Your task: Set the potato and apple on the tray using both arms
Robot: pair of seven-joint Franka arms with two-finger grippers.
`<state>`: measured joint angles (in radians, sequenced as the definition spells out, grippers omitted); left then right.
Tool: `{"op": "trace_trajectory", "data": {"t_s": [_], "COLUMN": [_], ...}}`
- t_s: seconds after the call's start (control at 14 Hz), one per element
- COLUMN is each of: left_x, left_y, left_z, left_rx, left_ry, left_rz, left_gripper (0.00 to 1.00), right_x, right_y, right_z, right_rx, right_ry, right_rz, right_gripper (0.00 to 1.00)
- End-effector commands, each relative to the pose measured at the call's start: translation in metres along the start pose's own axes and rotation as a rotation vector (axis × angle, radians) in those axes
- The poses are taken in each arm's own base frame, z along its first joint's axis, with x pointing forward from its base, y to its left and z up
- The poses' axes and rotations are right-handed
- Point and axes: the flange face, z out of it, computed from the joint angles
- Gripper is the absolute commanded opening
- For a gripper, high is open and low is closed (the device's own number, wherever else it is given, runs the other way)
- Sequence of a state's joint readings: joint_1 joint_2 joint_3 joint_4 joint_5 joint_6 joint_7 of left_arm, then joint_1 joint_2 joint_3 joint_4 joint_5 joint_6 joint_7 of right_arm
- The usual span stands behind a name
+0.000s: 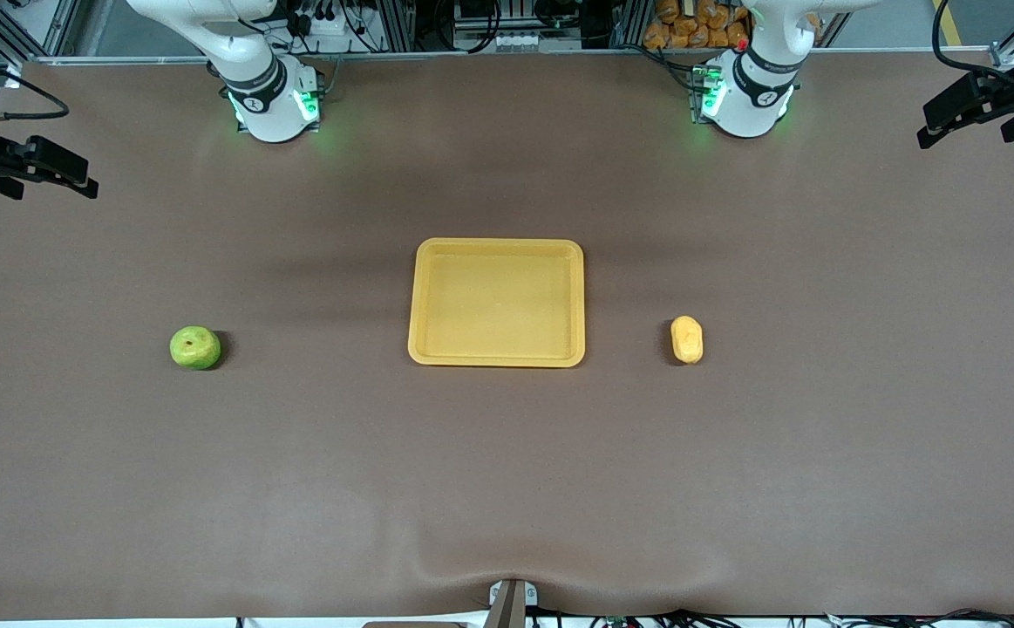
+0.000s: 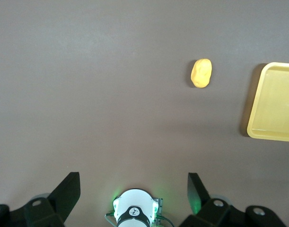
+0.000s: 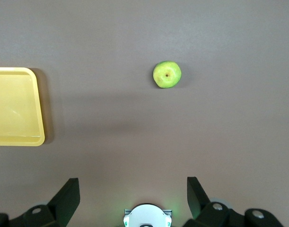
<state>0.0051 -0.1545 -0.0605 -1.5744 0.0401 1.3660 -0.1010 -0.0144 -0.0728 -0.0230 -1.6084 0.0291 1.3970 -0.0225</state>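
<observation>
Now both sets of fingers, left gripper (image 2: 134, 194) and right gripper (image 3: 133, 194), are hanging spread and empty high over the surface (image 1: 507, 453). Smooth and round, the apple (image 1: 195, 347) and potato (image 1: 687, 339) could be rolling away when pinched, missing the tray (image 1: 496, 302).

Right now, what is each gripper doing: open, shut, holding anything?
Left gripper: open, empty, high over bare table, potato untouched.
Right gripper: open, empty, high over bare table, apple untouched.
</observation>
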Motion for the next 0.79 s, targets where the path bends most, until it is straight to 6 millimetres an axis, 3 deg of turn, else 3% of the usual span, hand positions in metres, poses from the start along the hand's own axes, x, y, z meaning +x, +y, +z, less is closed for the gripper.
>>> {"op": "trace_trajectory", "data": {"t_s": [0.0,0.29,0.71], "left_x": [-0.002,-0.003,0.000], "left_y": [0.001,0.000,0.000], "left_z": [0.002,0.005,0.015], "left_rx": [-0.018,-0.017,-0.015], "left_ry": [-0.017,-0.025,-0.035], "left_rz": [0.002,-0.001,-0.006], "left_gripper": [1.00,1.00,1.00], "right_x": [-0.009,-0.009,0.002], "right_y": [0.004,0.014,0.007], "right_z": [-0.003,0.000,0.005], "right_rx": [-0.015,-0.012,-0.016], "right_ry": [0.005,-0.002,0.020], "right_rz": [0.005,0.017,0.002], "right_gripper": [1.00,1.00,1.00]}}
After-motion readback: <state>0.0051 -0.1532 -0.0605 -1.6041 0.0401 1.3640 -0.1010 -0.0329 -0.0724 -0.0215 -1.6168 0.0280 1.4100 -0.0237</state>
